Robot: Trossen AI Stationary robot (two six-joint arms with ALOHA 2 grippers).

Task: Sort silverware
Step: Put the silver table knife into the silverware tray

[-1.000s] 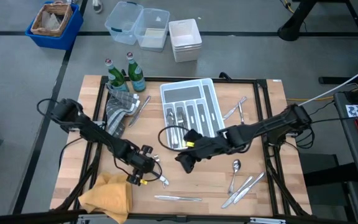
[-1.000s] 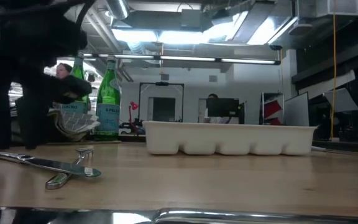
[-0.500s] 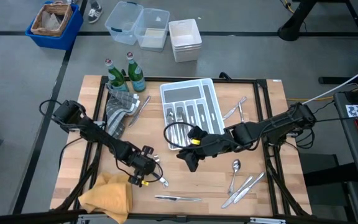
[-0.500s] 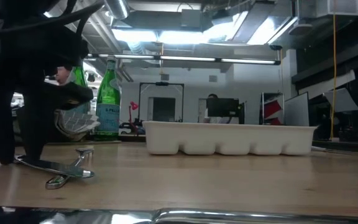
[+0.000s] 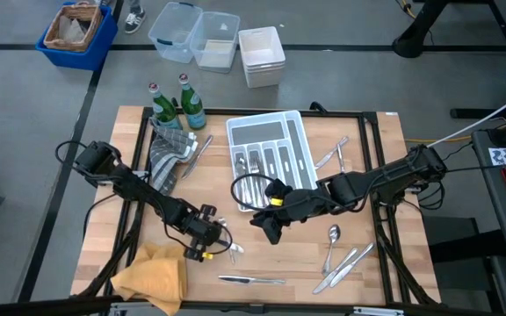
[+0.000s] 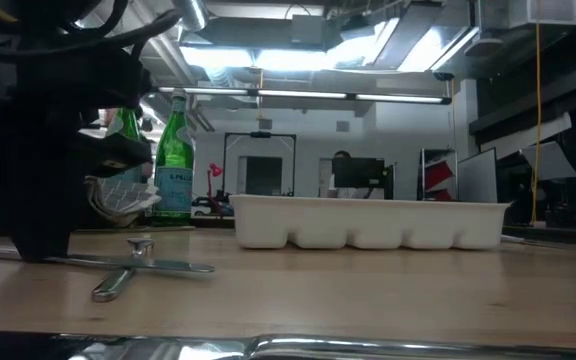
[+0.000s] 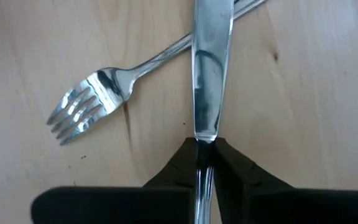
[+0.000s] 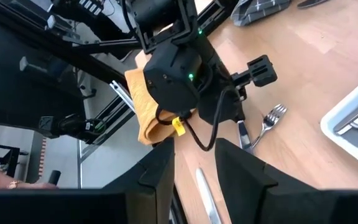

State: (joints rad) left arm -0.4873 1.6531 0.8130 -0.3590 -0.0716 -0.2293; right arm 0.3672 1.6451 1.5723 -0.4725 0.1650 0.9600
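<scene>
High view: the silverware is seen only partly sorted, with a few pieces already laid in the compartments of the white tray at the middle back of the table, while most of it lies loose on the wood. A spoon and two more pieces are left near the front right, some pieces lie just right of the tray, one knife rests at the front edge, and another piece sits beside the checked cloth near the green bottles. At the front left, next to a yellow cloth, a knife is clamped between the closed fingers of the left gripper; it is crossed over a fork that is not gripped. The knife appears not yet lifted off the table. The right gripper is held with fingers spread and empty over the bare wood in front of the tray. By this judgement the sorting is at an early stage: the greater share of the pieces remains to be carried to the tray.
</scene>
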